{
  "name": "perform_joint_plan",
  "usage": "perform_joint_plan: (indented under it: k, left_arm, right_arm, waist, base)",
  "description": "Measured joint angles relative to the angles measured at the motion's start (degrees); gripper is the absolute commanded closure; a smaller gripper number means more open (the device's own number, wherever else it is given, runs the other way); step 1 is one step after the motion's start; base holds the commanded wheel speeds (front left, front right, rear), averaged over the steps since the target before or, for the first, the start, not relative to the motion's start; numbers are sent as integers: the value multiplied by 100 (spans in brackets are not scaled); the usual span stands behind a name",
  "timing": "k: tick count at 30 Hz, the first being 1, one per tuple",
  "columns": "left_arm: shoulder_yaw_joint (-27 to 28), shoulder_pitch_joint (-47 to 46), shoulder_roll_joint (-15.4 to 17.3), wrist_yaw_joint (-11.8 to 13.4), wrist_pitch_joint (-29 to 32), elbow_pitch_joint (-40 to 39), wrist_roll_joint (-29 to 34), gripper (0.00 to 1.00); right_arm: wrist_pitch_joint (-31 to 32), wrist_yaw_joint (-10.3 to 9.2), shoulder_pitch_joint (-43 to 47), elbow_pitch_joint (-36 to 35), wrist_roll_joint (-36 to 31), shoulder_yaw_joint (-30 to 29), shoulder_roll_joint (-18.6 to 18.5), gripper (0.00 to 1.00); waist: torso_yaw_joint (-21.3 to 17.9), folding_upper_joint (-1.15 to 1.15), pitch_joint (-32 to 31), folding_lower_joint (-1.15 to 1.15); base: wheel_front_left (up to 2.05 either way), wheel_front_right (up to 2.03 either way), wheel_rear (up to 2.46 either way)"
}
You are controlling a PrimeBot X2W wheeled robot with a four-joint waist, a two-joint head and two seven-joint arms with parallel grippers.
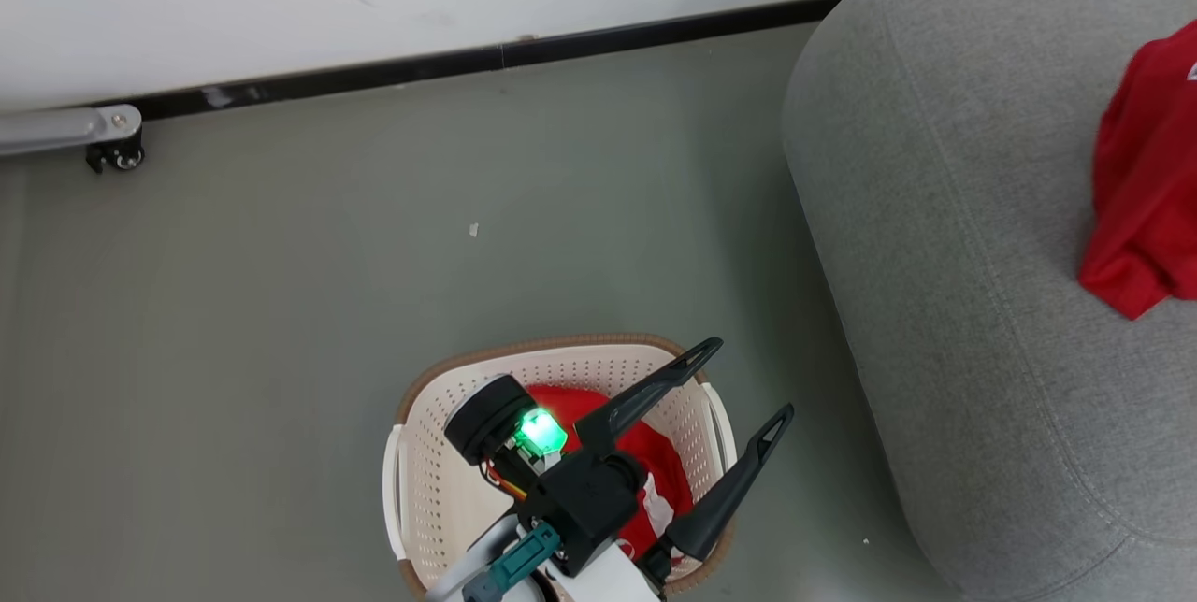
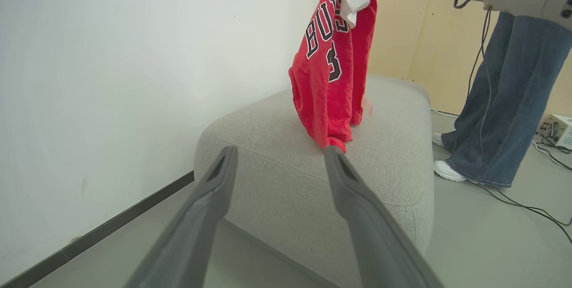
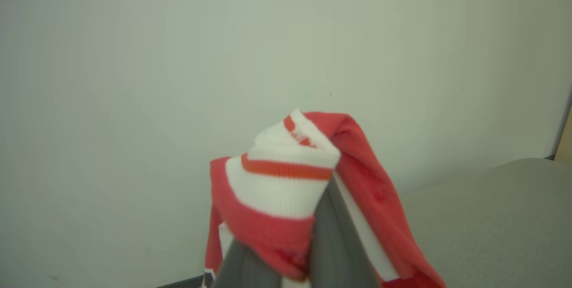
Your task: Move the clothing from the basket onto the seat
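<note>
Right fingers (image 3: 330, 234) pinch the jersey (image 2: 330, 86) (collar, I think) high, so it drapes onto the sofa (image 2: 277, 167); left fingers (image 1: 655, 389) spread above the six-o'clock basket (image 1: 561, 342).

Red jersey (image 2: 330, 100) (black white-edged letters), grey sofa (image 2: 277, 176), cream basket (image 1: 428, 490) brown-rimmed

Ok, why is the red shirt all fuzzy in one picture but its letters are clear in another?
Right wrist view: the red shirt, pinched in the right gripper, sits very close up, so it blurs. Left wrist view: it hangs farther off, so the letters are sharp.
</note>
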Motion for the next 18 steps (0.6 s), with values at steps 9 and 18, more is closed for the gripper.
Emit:
perform_joint_plan:
  k: [9,18]
  left_arm:
    - [-16,-208,-1,-46,57,-1,73,0]
    - [9,-403,10,-51,57,11,138,0]
  right_arm:
    - [-265,0,630,669,242,-116,335,100]
    - [-411,1,949,1080,400,-180,781,100]
  waist:
    - [-23,0,318,0]
    - [-100,0,611,0]
  base:
    - [0,0,0]
    - [0,0,0]
